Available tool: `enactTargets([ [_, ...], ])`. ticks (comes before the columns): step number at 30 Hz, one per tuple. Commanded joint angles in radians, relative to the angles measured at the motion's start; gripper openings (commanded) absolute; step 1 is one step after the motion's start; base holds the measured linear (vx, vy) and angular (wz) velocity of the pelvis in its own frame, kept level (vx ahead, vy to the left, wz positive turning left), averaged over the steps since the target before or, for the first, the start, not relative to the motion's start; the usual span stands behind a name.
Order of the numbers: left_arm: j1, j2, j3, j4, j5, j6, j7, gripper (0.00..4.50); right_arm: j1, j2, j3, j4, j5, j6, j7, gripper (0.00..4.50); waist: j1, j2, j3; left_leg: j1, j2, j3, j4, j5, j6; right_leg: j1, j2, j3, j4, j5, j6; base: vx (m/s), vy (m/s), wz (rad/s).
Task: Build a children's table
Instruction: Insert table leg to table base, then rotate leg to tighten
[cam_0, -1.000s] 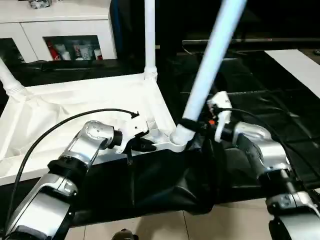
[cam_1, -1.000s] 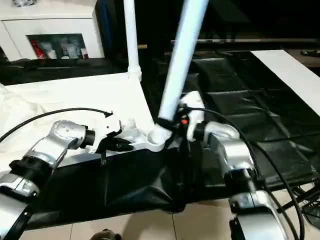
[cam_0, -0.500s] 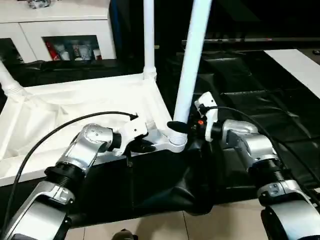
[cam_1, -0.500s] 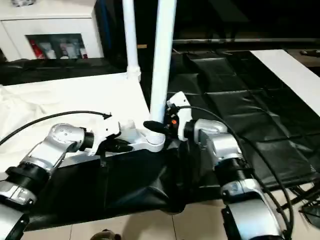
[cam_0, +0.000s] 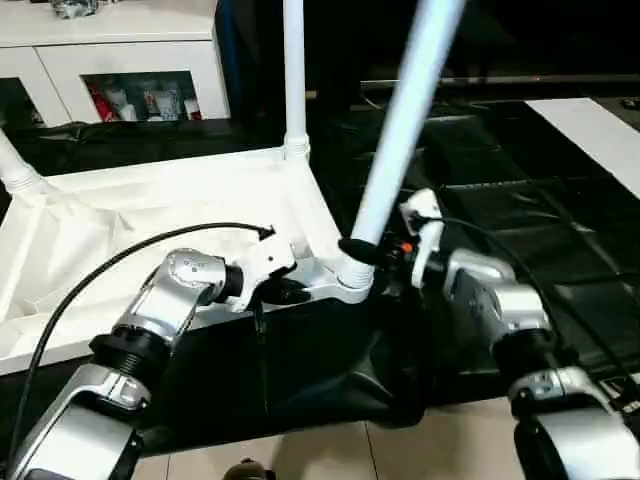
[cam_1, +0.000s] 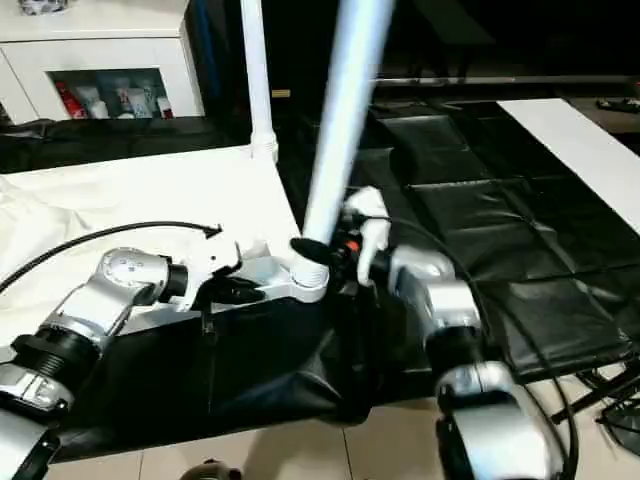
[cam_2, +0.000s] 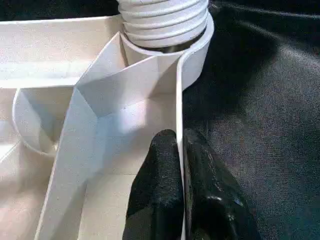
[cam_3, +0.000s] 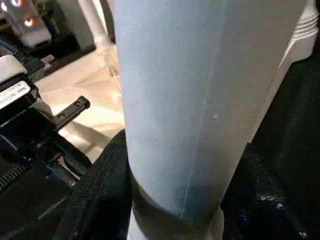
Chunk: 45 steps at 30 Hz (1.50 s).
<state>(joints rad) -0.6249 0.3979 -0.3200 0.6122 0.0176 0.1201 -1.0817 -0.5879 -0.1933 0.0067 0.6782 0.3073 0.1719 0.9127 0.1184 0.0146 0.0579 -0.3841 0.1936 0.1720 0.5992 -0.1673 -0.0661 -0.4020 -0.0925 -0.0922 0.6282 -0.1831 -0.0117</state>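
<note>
The left gripper (cam_2: 181, 165) pinches the upturned tabletop (cam_0: 170, 200) rim, steadying it. The right gripper (cam_0: 372, 252) clasps a tilted leg (cam_0: 400, 130) at the corner socket (cam_0: 352, 278), likely seating it.

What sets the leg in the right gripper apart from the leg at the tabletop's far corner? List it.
1. The gripped leg leans to the right; the far-corner leg stands upright.
2. The right gripper is clamped round the gripped leg's base; nothing holds the far-corner leg.
3. The gripped leg sits at the near corner socket, beside where the left gripper pinches the tabletop's rim.

Both are white tubes rising from corner sockets.
</note>
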Motion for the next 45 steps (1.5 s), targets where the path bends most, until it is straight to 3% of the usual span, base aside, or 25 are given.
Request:
enactTargets([
  [1, -0.013, -0.016, 0.025, -0.006, -0.014, -0.008, 0.017, 0.0, 0.034, -0.004, 0.02, 0.022, -0.043, -0.016, -0.035, 1.9, 0.0, 0.005, -0.072, 0.019, 0.041, -0.012, -0.081, -0.288, -0.007, 0.045, -0.07, 0.054, -0.086, -0.266, -0.208, 0.0, 0.0, 0.0],
  [4, -0.019, -0.017, 0.025, 0.0, -0.012, -0.008, 0.02, 0.0, 0.054, -0.001, 0.041, 0.001, -0.072, -0.053, -0.04, 1.9, -0.001, 0.003, -0.069, 0.022, 0.04, -0.013, -0.083, -0.314, -0.012, 0.042, -0.07, 0.054, -0.093, -0.32, -0.194, 0.0, 0.0, 0.0],
  [7, -0.02, -0.014, 0.022, -0.001, -0.007, -0.008, 0.015, 0.0, 0.057, -0.015, 0.111, -0.031, -0.127, -0.044, -0.008, 1.9, -0.001, 0.001, -0.069, 0.02, 0.041, -0.014, -0.085, -0.308, -0.01, 0.044, -0.07, 0.055, -0.093, -0.328, -0.186, 0.0, 0.0, 0.0],
  [10, -0.021, -0.012, 0.018, -0.001, -0.002, -0.01, 0.013, 0.0, 0.046, -0.021, 0.13, -0.024, -0.141, -0.043, 0.004, 1.9, -0.001, 0.002, -0.068, 0.019, 0.04, -0.013, -0.084, -0.306, -0.008, 0.042, -0.069, 0.055, -0.093, -0.323, -0.185, 0.0, 0.0, 0.0],
  [11, -0.02, -0.009, 0.013, -0.003, 0.003, -0.013, 0.011, 0.0, 0.029, -0.026, 0.144, -0.007, -0.154, -0.039, 0.013, 1.9, -0.002, -0.006, -0.067, 0.018, 0.04, -0.013, -0.085, -0.304, -0.006, 0.043, -0.069, 0.055, -0.094, -0.33, -0.182, 0.0, 0.0, 0.0],
  [13, -0.015, -0.006, 0.01, -0.01, 0.004, -0.013, 0.009, 0.0, 0.008, -0.031, 0.156, 0.017, -0.166, -0.035, 0.024, 1.9, -0.003, -0.002, -0.066, 0.02, 0.041, -0.015, -0.085, -0.314, -0.008, 0.041, -0.071, 0.055, -0.095, -0.355, -0.182, 0.0, 0.0, 0.0],
  [22, -0.001, 0.007, 0.001, -0.034, 0.012, -0.018, -0.002, 0.0, -0.052, -0.066, 0.214, 0.113, -0.228, -0.026, 0.089, 1.89, -0.005, -0.009, -0.067, 0.02, 0.043, -0.015, -0.087, -0.332, -0.012, 0.041, -0.072, 0.056, -0.093, -0.337, -0.189, 0.0, 0.0, 0.0],
  [36, 0.023, 0.056, -0.048, -0.127, -0.005, -0.04, -0.17, 0.0, -0.022, -0.095, 0.234, 0.157, -0.221, -0.094, 0.23, 1.89, -0.004, 0.003, -0.069, 0.022, 0.046, -0.014, -0.089, -0.346, -0.007, 0.043, -0.067, 0.055, -0.086, -0.263, -0.224, 0.0, 0.0, 0.0],
  [40, 0.001, 0.029, -0.014, -0.111, -0.006, -0.018, -0.119, 0.0, -0.029, -0.078, 0.212, 0.175, -0.226, -0.105, 0.192, 1.89, -0.005, 0.003, -0.066, 0.025, 0.045, -0.015, -0.091, -0.376, -0.017, 0.041, -0.068, 0.055, -0.091, -0.306, -0.222, 0.0, 0.0, 0.0],
  [42, -0.028, 0.013, 0.0, -0.055, 0.025, -0.02, -0.041, 0.0, -0.049, -0.061, 0.188, 0.213, -0.24, -0.111, 0.092, 1.89, -0.007, 0.003, -0.061, 0.028, 0.043, -0.017, -0.091, -0.403, -0.026, 0.037, -0.07, 0.055, -0.097, -0.366, -0.21, 0.0, 0.0, 0.0],
  [45, -0.058, -0.005, 0.019, -0.004, 0.038, -0.001, 0.038, 0.0, -0.082, -0.039, 0.149, 0.271, -0.244, -0.111, -0.039, 1.89, -0.012, 0.002, -0.053, 0.038, 0.04, -0.026, -0.093, -0.481, -0.048, 0.03, -0.076, 0.051, -0.114, -0.528, -0.16, 0.0, 0.0, 0.0],
])
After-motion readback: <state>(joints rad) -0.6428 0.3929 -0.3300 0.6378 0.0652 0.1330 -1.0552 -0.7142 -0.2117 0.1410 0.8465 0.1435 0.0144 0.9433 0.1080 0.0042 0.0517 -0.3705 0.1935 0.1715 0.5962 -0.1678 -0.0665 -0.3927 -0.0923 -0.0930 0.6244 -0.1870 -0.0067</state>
